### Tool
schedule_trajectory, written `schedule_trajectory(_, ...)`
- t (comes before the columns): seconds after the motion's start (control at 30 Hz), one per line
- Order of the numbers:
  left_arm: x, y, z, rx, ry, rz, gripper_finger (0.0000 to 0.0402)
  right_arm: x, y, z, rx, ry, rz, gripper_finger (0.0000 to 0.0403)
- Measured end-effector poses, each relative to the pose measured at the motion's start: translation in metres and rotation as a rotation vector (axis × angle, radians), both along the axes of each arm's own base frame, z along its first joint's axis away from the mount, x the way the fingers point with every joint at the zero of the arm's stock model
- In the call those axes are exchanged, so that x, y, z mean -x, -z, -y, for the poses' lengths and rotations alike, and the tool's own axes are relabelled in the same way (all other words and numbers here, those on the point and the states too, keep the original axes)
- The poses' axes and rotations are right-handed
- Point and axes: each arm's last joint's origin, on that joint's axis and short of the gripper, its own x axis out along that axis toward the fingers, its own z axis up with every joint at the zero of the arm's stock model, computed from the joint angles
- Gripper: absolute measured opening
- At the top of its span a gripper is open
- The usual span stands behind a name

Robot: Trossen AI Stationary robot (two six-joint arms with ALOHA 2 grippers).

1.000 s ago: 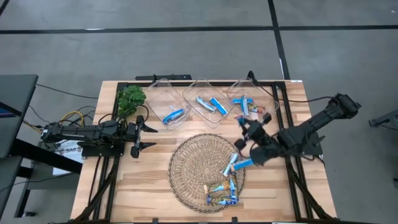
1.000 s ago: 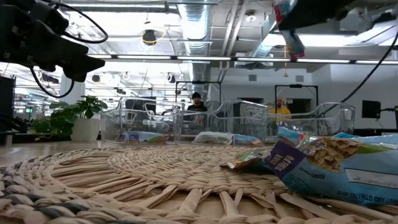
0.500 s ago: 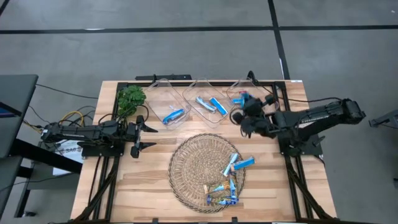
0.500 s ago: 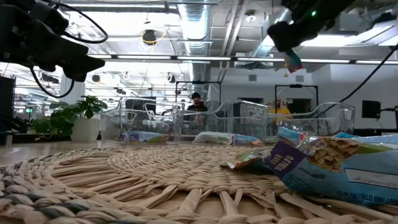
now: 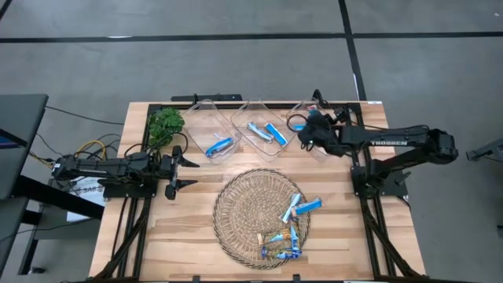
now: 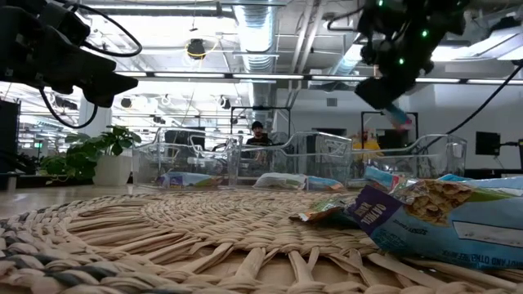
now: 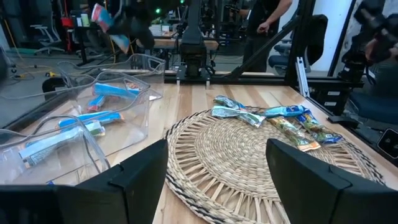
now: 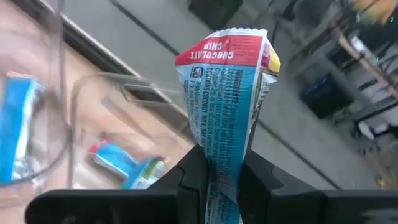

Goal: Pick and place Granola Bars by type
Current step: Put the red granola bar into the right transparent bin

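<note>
We see the right gripper (image 5: 305,132) over the right bin (image 5: 322,112) at the table's (image 5: 189,228) far edge, clamped tight on a bar (image 8: 227,99). In the right wrist view that bar has a blue wrapper with a red top band reading "CHOCOLATE CHIP", pinched between the two dark fingers (image 8: 193,171). Its upper end stands free above the fingers. In the low view the same bar (image 6: 400,115) pokes out below the gripper (image 6: 391,96), up in the air above the bins.

Below it in the right wrist view, more bars (image 8: 124,163) lie in that bin, blurred. The middle bin (image 5: 263,130) holds two blue bars (image 5: 267,132). The left bin (image 5: 211,126) holds one blue bar (image 5: 219,145).

The wicker tray (image 5: 236,212) sits nearer the front edge, in front of the bins. We count several bars on its right side: a pair of light blue ones (image 5: 301,207) near the rim, and a small cluster (image 5: 281,242) of mixed ones closer to the front.

The left gripper (image 5: 183,171) rests at the table's left side, jaws spread and empty, well apart from the tray. A plant (image 5: 166,124) stands just beyond it, beside the left bin.
</note>
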Motion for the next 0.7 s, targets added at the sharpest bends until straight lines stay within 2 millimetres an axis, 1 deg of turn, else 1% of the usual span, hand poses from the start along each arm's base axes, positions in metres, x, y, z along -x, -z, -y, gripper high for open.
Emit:
schedule_trajectory(0.07, 0.000, 0.000, 0.000, 0.001, 0.000, -0.001, 0.0265, 0.000, 0.006, 0.006, -0.048, 0.013, 0.010, 0.0055)
schedule_trajectory(0.3, 0.000, 0.000, 0.000, 0.004, 0.000, 0.000, 0.0265, 0.007, 0.035, 0.026, -0.238, 0.042, -0.035, 0.0055)
schedule_trajectory(0.5, 0.000, 0.000, 0.000, 0.001, 0.000, -0.001, 0.0265, 0.007, 0.044, 0.035, -0.281, 0.060, -0.069, 0.0060)
schedule_trajectory(0.6, 0.000, 0.000, 0.000, 0.003, 0.000, -0.001, 0.0265, 0.005, 0.045, 0.035, -0.294, 0.028, -0.076, 0.0083)
schedule_trajectory(0.7, 0.000, 0.000, 0.000, 0.010, -0.001, -0.001, 0.0265, 0.004, 0.044, 0.033, -0.289, 0.018, -0.077, 0.0126)
